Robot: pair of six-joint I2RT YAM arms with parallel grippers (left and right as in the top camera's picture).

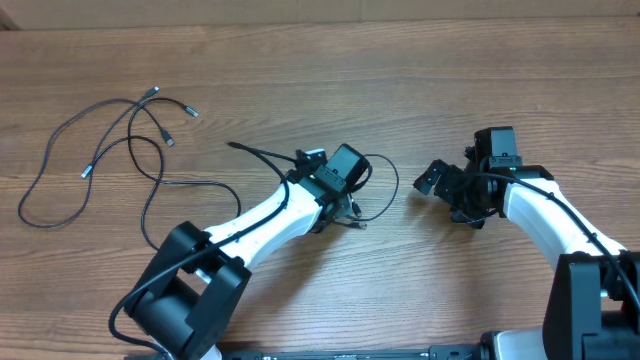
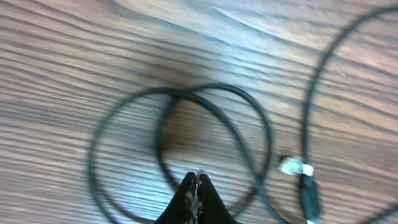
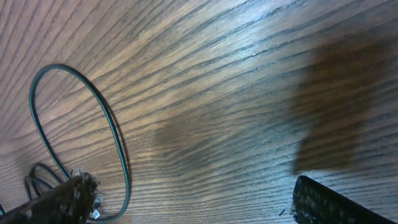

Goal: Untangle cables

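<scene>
Left pincer (image 2: 196,190) sits closed inside a cable loop (image 2: 264,124) on the bench (image 1: 400,70), right pincer (image 3: 193,202) gaping nearby, other cables (image 1: 160,165) sprawling leftward.

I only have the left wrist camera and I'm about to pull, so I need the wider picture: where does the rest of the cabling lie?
Observer: Overhead, most of the cables sprawl in a loose tangle on the left side of the table, well apart from your shut left gripper.
Operator: And where is the other arm?
Observer: The right gripper hangs open just to the right of the loop you are looking at, touching no cable.
</scene>
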